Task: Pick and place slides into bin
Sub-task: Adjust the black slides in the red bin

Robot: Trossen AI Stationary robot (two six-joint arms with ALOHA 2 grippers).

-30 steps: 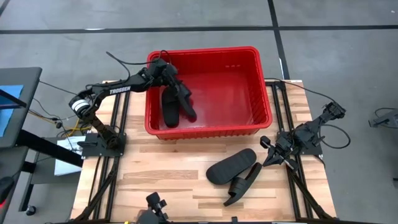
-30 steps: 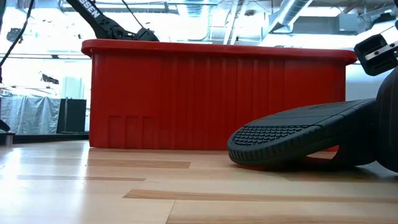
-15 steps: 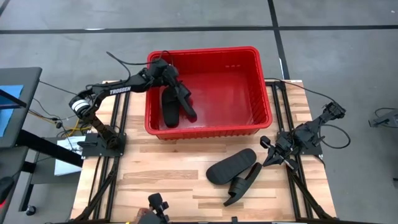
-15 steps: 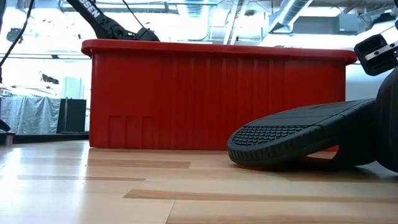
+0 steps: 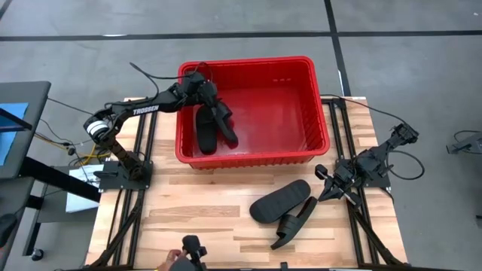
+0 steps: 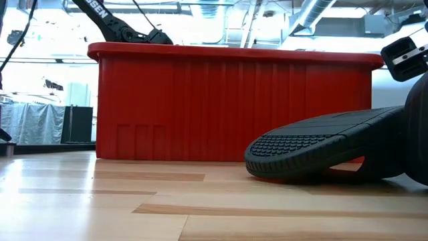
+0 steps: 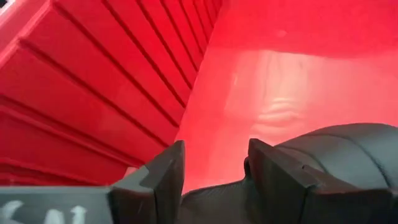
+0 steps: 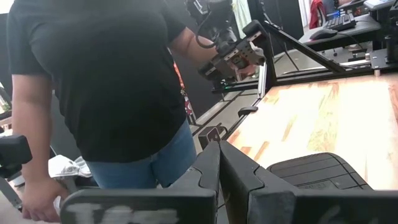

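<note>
The red bin point(image 5: 316, 98) stands at the table's far middle; it also shows in the low view point(image 6: 234, 100). Two black slides point(image 5: 205, 129) point(image 5: 226, 124) lie inside it at its left end. Two more slides lie on the table near the right side, one point(image 5: 280, 201) resting partly on the other point(image 5: 295, 221). My left gripper point(image 5: 205, 92) is inside the bin, open, over the far end of a slide point(image 7: 348, 155). My right gripper point(image 5: 325, 193) is shut and rests at the table's right edge, beside the slides on the table point(image 8: 317, 171). My left gripper's open fingers point(image 7: 277, 174) stand just over the slide's sole point(image 7: 211, 200), next to its strap point(image 7: 348, 155). I cannot tell whether they touch it.
The bin's ribbed left wall point(image 7: 93, 106) is close beside my left gripper. A person in a black shirt point(image 8: 106, 81) stands beyond the table's near edge. A hand point(image 5: 167, 260) holds a small dark device point(image 5: 193, 247) at that edge. Bare wood lies at the near left point(image 5: 173, 218).
My right arm has kept still; my left gripper has turned slightly and closed somewhat. At the table's near edge a hand has come into view beside the small dark device, which has shifted slightly.
</note>
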